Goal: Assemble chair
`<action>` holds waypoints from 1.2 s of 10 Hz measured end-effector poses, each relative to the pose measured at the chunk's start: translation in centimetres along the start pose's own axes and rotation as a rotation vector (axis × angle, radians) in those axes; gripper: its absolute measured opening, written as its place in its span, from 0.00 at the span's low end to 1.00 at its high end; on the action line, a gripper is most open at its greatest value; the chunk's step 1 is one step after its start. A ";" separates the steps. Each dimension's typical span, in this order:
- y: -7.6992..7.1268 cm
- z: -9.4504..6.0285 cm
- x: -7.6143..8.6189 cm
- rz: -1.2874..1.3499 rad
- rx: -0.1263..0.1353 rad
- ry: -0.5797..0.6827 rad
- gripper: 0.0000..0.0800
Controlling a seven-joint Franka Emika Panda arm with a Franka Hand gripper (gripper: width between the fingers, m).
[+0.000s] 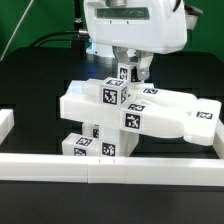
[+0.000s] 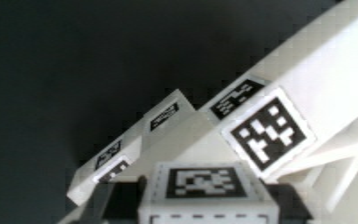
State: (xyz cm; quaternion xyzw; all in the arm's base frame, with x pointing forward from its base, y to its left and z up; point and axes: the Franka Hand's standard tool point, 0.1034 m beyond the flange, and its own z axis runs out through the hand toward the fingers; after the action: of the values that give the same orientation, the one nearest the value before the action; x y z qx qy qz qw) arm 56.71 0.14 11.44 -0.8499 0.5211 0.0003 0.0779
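The chair shows as a heap of chunky white tagged pieces (image 1: 150, 112) in the middle of the black table. A cube-like block (image 1: 110, 96) sits on top of the heap, and larger tagged blocks (image 1: 92, 142) lie below it. My gripper (image 1: 133, 72) hangs just above the heap, shut on a small white tagged block (image 1: 125, 73). In the wrist view that block (image 2: 202, 188) sits between my dark fingers (image 2: 130, 196), its tag facing the camera. Beyond it runs a slanted white piece (image 2: 274, 125) with several tags.
A long white border rail (image 1: 100, 166) runs along the front of the table, with a short return (image 1: 6, 124) at the exterior view's left. Black table (image 1: 40, 100) surrounds the heap. Cables hang behind the arm.
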 end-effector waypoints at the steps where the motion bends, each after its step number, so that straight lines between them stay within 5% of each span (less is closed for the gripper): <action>1: 0.0 0.0 0.0 0.043 0.002 -0.002 0.35; 4: 0.0 0.0 0.0 0.002 0.001 -0.002 0.41; 6: 0.0 0.2 0.0 -0.090 -0.002 -0.001 0.73; 10: 0.1 0.3 0.1 -0.386 -0.003 -0.002 0.81; 12: 0.1 0.2 0.3 -0.621 -0.029 0.009 0.81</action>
State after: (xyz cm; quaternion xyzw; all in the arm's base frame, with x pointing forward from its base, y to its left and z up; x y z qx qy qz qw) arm 56.80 -0.17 11.24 -0.9695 0.2369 -0.0200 0.0597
